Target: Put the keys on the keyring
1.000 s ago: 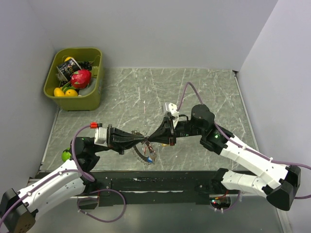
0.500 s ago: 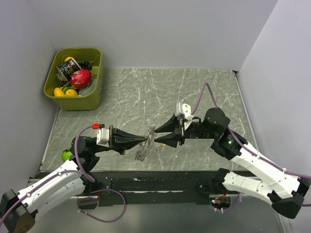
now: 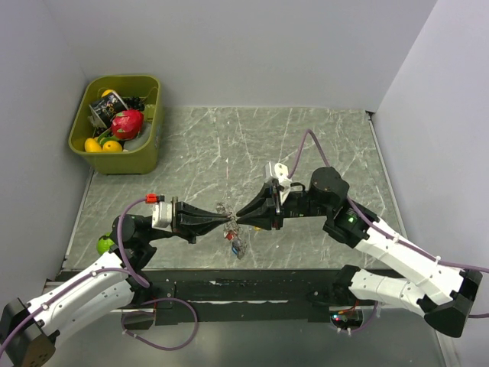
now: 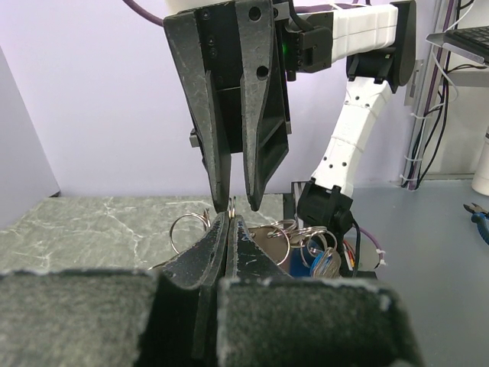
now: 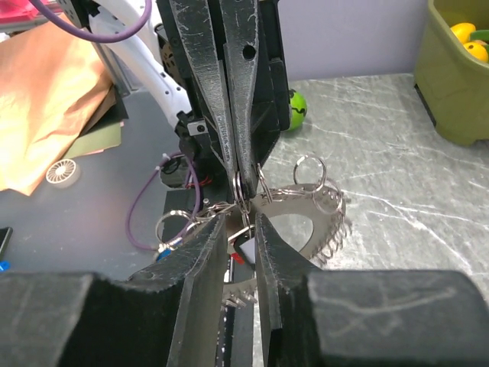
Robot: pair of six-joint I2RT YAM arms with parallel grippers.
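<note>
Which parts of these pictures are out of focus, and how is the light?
Left wrist view: the left gripper at the bottom is blurred, the right gripper beyond sharp. Right wrist view: near fingers blurred, the keyring clear. Top view: even light, soft shadows.

White arms (image 3: 84,290) — black tapered pincers (image 3: 228,222); purple cables (image 3: 308,132).

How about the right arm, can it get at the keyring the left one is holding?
Probably yes. The right jaws stand partly open, tip to tip with the left jaws that pinch the keyring, and a ring sits between them.
</note>
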